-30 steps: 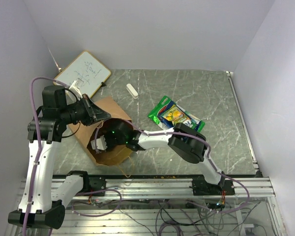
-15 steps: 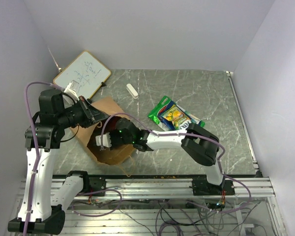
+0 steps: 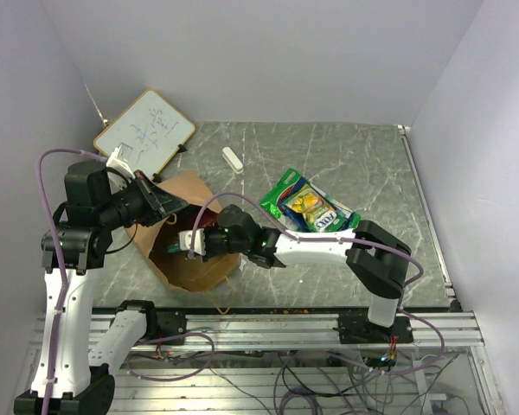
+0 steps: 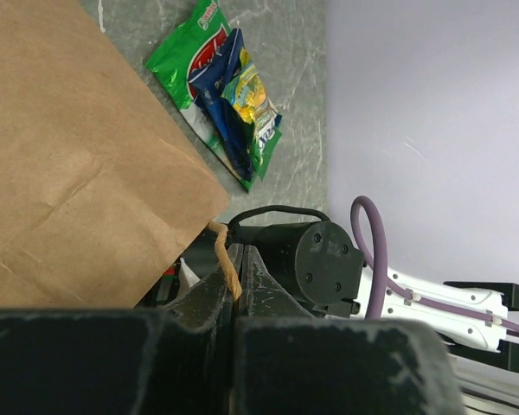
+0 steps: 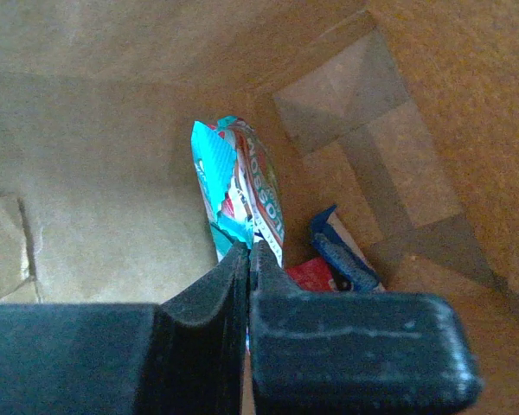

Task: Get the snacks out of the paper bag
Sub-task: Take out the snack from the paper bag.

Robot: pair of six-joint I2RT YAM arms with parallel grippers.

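- My left gripper (image 4: pixel 240 264) is pressed shut on the handle (image 4: pixel 228 259) of the paper bag (image 3: pixel 206 270). I think this keeps the bag's mouth open.
- My right gripper (image 5: pixel 248 252) is deep inside the bag. Its fingers are pressed together on the bottom edge of a light blue packet (image 5: pixel 238 190).
- Some snacks are already out. They lie in a pile on the table (image 3: pixel 372 164), to the right of the bag and well apart from it.
- In that pile I see a green packet (image 4: pixel 186 60), a dark blue packet (image 4: pixel 223 95) and a yellow and green packet (image 4: pixel 258 104). They overlap each other.
- The bag is not empty yet. The light blue packet is inside it, leaning on the bag's wall.
- Just beside it, at the bottom of the bag, are a small blue packet (image 5: pixel 339 249) and a red packet (image 5: pixel 316 275).
- I cannot tell if more snacks hide under these.
- So I think the job is about half done. Next I need to pull the light blue packet out through the bag's mouth, then go back for the last two.
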